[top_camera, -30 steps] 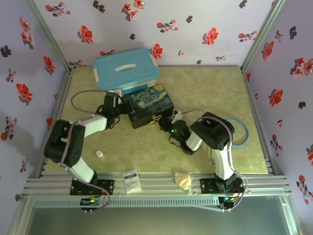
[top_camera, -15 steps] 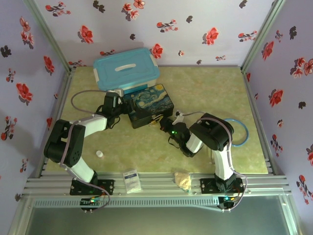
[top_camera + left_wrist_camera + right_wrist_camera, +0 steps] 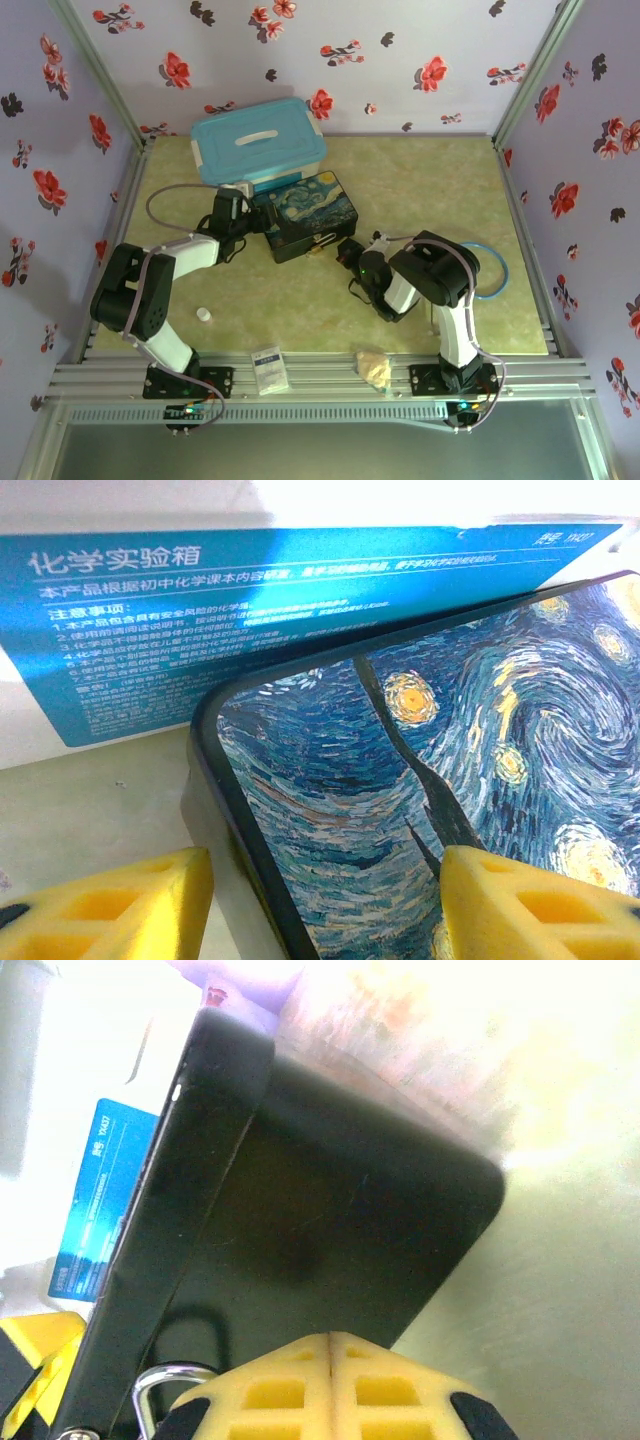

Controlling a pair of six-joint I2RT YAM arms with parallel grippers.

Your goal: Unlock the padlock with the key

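Two grippers at the box (image 3: pixel 305 212) — left gripper (image 3: pixel 320 900) spread astride its corner, right gripper (image 3: pixel 330 1368) pinched together beside the padlock (image 3: pixel 165 1369), lower left in its wrist view — seemingly the approach step; next needs fine key alignment.

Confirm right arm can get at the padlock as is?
Likely yes: the right gripper sits at the painted box front, the padlock just beside its shut fingers, nothing between.

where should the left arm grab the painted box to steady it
Take the painted box by its left short end, from the left, where the open left gripper sits. That wall is straight and low, the blue tub stands close behind, and the padlock hangs on the near front, which should probably stay free for the shut right gripper.
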